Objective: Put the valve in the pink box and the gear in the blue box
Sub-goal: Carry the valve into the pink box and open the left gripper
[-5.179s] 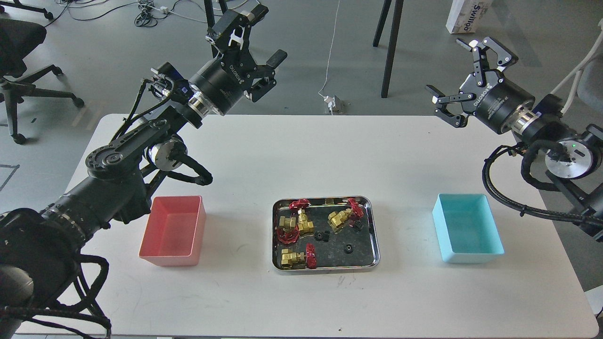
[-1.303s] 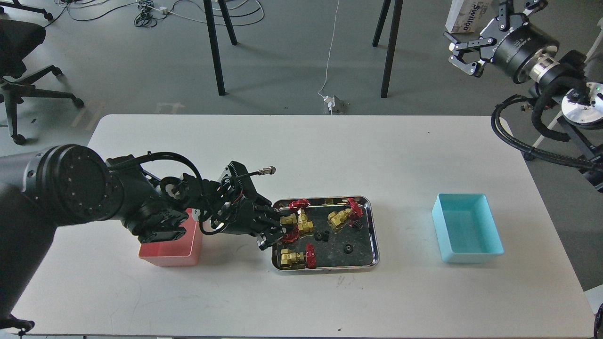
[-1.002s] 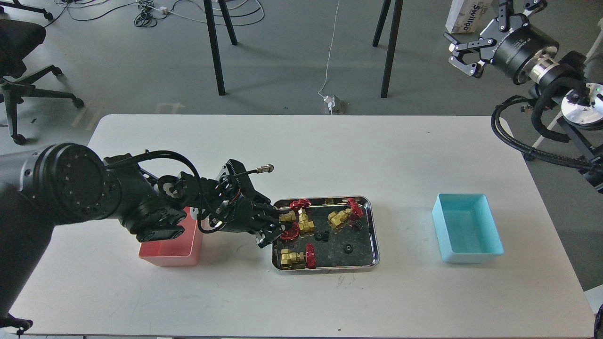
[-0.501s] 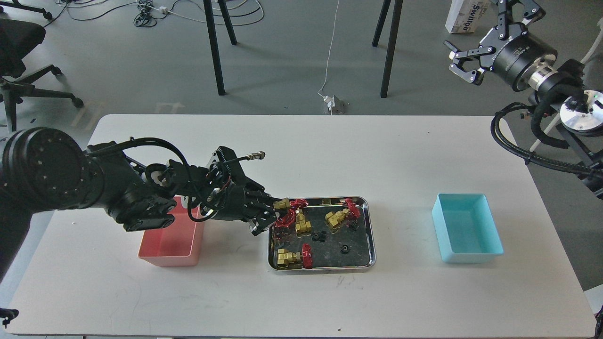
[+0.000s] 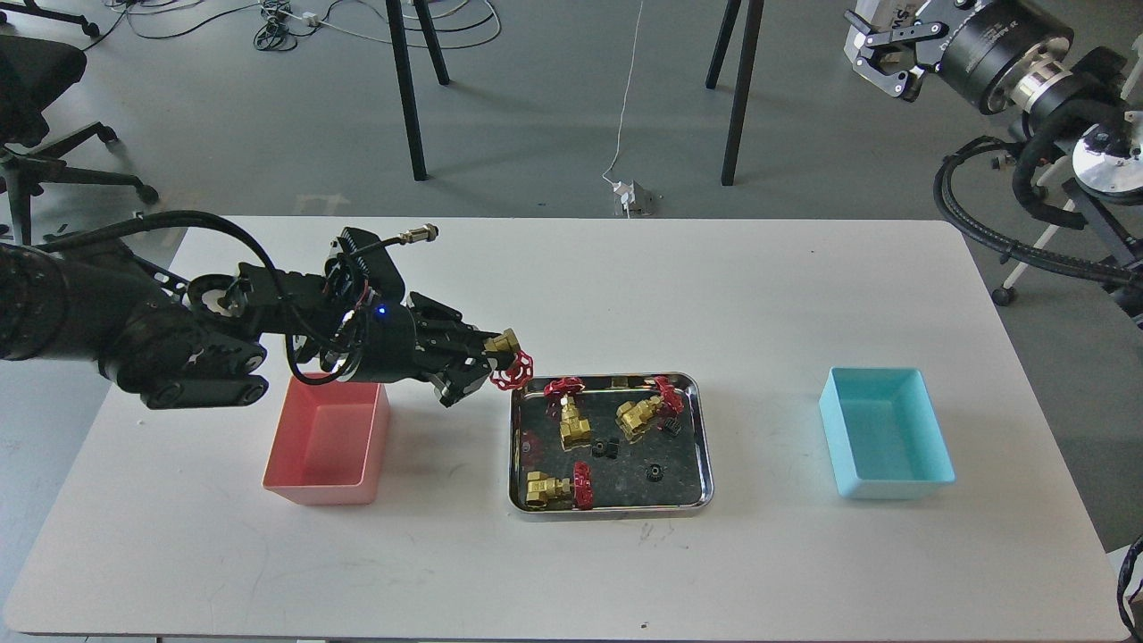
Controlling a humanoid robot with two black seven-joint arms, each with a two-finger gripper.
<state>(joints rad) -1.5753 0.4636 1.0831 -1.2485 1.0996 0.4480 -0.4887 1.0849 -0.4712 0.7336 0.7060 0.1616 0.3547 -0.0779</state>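
My left gripper [image 5: 487,357] is shut on a brass valve with a red handwheel [image 5: 509,362] and holds it in the air just left of the steel tray [image 5: 612,509]. The pink box [image 5: 329,439] lies below and to the left of it, partly under my arm. Three more valves [image 5: 569,420] and several small black gears [image 5: 607,446] lie in the tray. The blue box [image 5: 884,431] stands on the right and holds nothing. My right gripper [image 5: 880,49] is raised at the top right, beyond the table; its fingers are spread and hold nothing.
The white table [image 5: 571,295] carries only the tray and the two boxes. Chair and table legs [image 5: 406,89] stand on the floor behind. My right arm's cable loop [image 5: 982,232] hangs off the table's far right corner.
My left gripper closed on a valve in the tray, lifted it out and drew back to the left. The tray slid slightly left. My right gripper rose higher.
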